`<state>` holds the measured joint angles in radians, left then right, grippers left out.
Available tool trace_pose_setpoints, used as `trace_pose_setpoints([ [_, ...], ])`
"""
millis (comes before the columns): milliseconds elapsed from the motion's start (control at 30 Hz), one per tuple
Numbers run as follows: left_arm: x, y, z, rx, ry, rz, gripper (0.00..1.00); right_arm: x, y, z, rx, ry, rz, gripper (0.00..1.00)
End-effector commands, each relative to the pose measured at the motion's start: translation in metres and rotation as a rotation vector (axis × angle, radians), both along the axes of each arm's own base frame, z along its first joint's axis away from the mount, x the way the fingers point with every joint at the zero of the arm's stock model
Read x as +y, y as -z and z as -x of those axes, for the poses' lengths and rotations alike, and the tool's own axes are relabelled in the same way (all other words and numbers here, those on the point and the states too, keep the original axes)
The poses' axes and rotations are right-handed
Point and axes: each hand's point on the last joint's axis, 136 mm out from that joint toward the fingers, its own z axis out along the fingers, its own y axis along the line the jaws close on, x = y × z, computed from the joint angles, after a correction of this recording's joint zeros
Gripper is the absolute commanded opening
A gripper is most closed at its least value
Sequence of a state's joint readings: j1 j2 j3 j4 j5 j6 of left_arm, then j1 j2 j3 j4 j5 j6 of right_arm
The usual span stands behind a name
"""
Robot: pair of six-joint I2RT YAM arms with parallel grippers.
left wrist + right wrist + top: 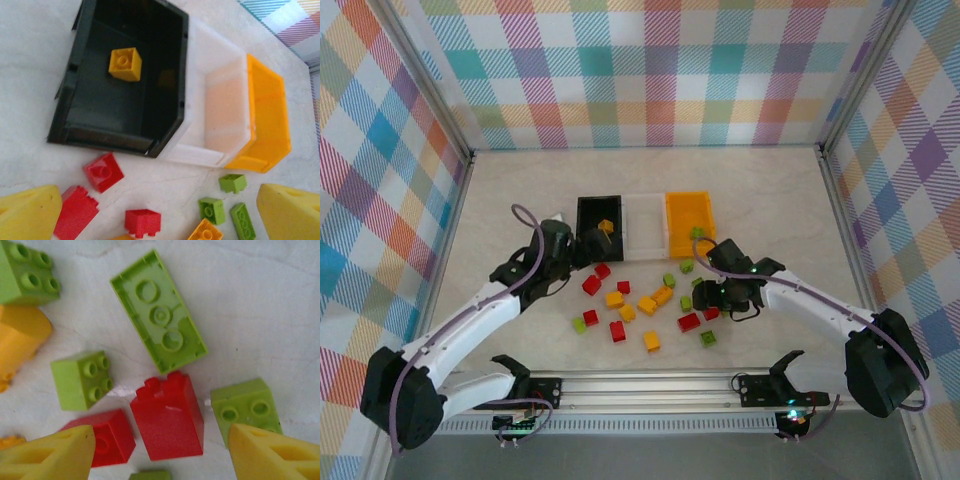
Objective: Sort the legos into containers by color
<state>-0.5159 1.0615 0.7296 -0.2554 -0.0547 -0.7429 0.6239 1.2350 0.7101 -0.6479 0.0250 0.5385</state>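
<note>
"One yellow-orange lego [125,64] lies in the black bin [100,137], hollow underside up. One green lego lies in the orange bin. The other legos [647,305] I see are loose on the table [520,190], just in front of the three bins."

"How do the bins stand?"

"Side by side, walls touching: black on the left, the white bin [220,95] in the middle, the orange bin [270,115] on the right. From overhead, the green [697,233] lego sits inside the orange bin, at its near edge."

"And your left gripper?"

"My left gripper [160,220] hangs near the black bin's front wall, fingers [27,212] spread wide, gripping nothing. Red bricks [103,171] and green bricks [211,209] lie on the table below it."

"The right?"

"My right gripper [160,455] is low over the right side of the pile, jaws wide apart. A red lego [167,415] lies between the fingers, touched by neither as far as I can see. A second red lego [112,437] lies just beside it, a long green lego [159,312], underside up, just beyond, and smaller green legos [80,379] around."
</note>
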Motion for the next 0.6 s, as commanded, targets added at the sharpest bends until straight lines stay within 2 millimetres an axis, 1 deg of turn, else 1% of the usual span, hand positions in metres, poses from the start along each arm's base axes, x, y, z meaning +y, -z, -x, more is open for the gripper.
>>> trace_pose_setpoints([
  [0,0.0,-0.006,0.007,-0.031,-0.006,0.059,1.0,-0.007,0.01,0.016,0.052,-0.023,0.047,0.69],
  [200,0.006,0.005,0.013,-0.008,-0.017,0.036,1.0,0.0,0.016,0.016,0.05,-0.056,0.073,0.64],
  [367,0.007,0.006,0.012,-0.004,-0.024,0.03,1.0,0.002,0.023,0.011,0.046,-0.082,0.14,0.59],
  [500,0.009,0.009,0.012,0.004,-0.027,0.025,1.0,0.003,0.027,0.006,0.039,-0.087,0.171,0.53],
  [567,0.009,0.008,0.012,0.004,-0.027,0.029,1.0,0.004,0.027,0.005,0.032,-0.089,0.169,0.48],
])
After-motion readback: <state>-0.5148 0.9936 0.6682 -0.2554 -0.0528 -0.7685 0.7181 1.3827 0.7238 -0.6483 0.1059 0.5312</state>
